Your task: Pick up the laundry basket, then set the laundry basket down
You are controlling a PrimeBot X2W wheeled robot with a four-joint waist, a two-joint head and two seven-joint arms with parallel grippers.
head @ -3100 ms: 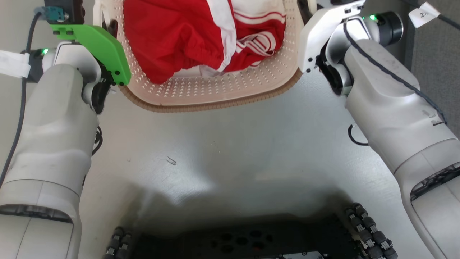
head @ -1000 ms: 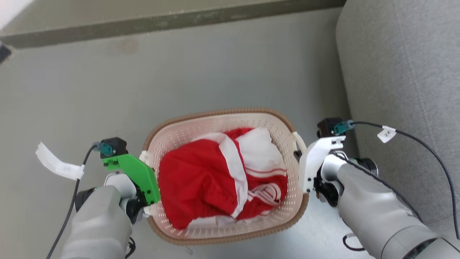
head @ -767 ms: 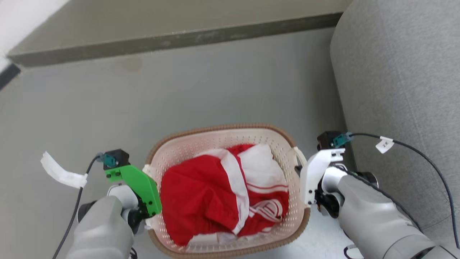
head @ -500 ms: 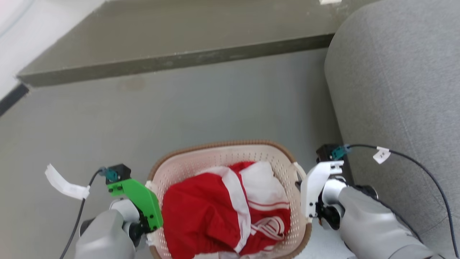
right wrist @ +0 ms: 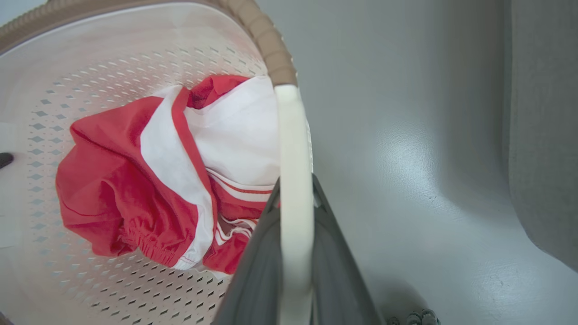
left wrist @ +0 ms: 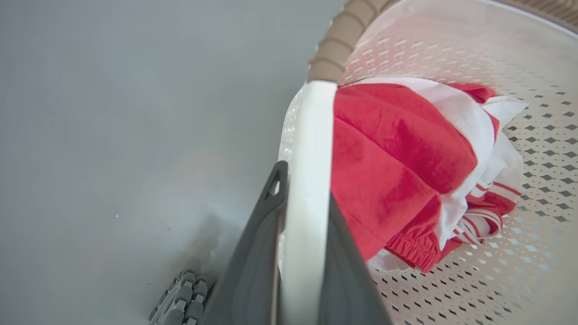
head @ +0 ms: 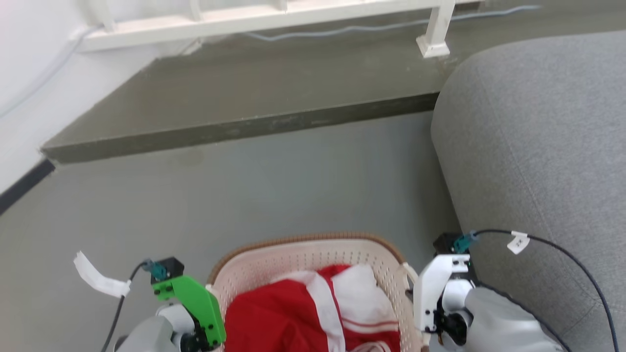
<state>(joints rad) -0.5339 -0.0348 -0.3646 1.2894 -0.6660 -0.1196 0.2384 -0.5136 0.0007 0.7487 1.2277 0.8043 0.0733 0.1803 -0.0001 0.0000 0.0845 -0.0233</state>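
The left gripper and right gripper, each clamped on a white side handle, hold the laundry basket between them near the grey sofa, with a red-and-white garment inside.

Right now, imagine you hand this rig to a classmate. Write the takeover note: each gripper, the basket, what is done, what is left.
Left gripper: shut on the laundry basket's left handle.
Right gripper: shut on the right handle.
Basket: held between both arms, red-and-white garment inside, over the grey floor, beside the grey sofa.
Done: both handles gripped; basket seems lifted.
Left: set it down, then release.
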